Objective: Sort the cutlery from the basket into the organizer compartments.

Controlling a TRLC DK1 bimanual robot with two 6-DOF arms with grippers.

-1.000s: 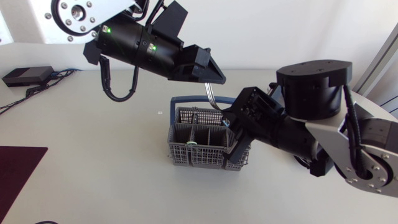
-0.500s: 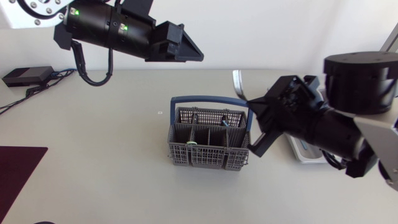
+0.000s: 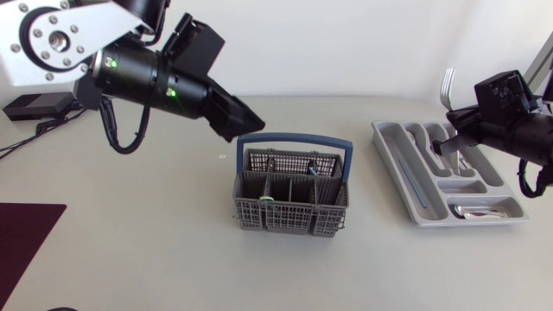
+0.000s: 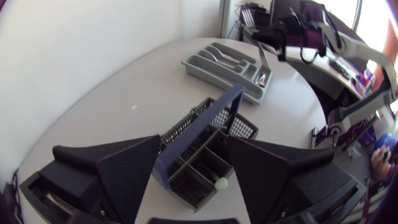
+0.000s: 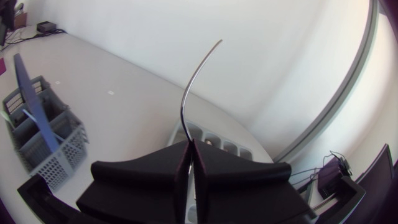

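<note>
Steel fork [image 3: 448, 84] clamped in right gripper [image 5: 189, 149] | tines only overhead | left gripper [image 4: 194, 140] wide

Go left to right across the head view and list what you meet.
Mat → left hand → basket → organizer. The right hand, shut on a fork, overlaps the organizer, so it has no place in the order.
</note>
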